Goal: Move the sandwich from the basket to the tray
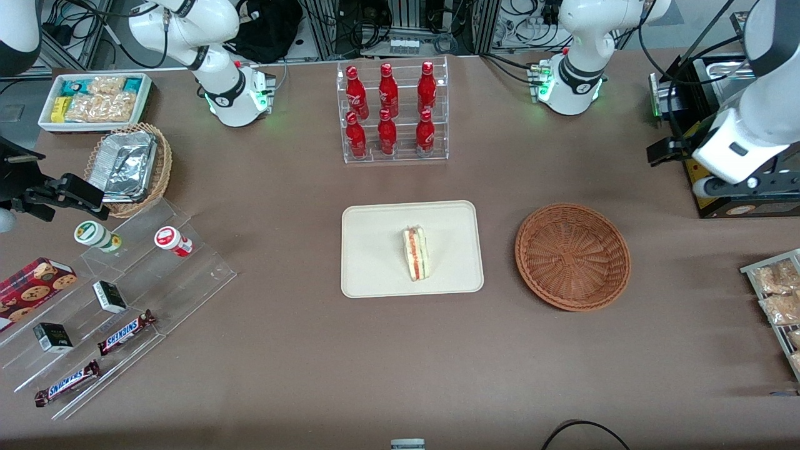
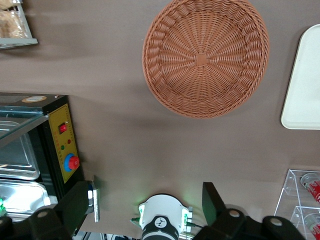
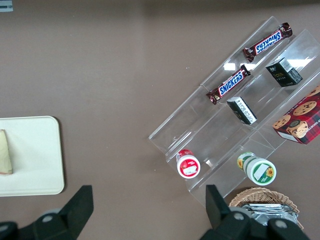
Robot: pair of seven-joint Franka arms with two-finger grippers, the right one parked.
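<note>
The sandwich [image 1: 415, 253] lies on the cream tray [image 1: 375, 250] in the middle of the table, its red, white and green edge facing up. The reddish-brown wicker basket [image 1: 572, 256] sits beside the tray toward the working arm's end, with nothing in it. My left gripper [image 1: 664, 152] hangs high above the table, farther from the front camera than the basket and close to a black appliance. In the left wrist view the gripper [image 2: 145, 205] is open with nothing between its fingers; the basket [image 2: 205, 57] and a corner of the tray [image 2: 302, 85] show there. The right wrist view catches the tray [image 3: 35, 155] and an end of the sandwich [image 3: 5, 152].
A black appliance with a yellow panel [image 1: 719, 181] stands near my gripper. A clear rack of red bottles [image 1: 390, 112] stands farther from the camera than the tray. A wire rack of snack packets [image 1: 778, 294] sits at the working arm's end, a stepped acrylic display [image 1: 119, 300] at the parked arm's.
</note>
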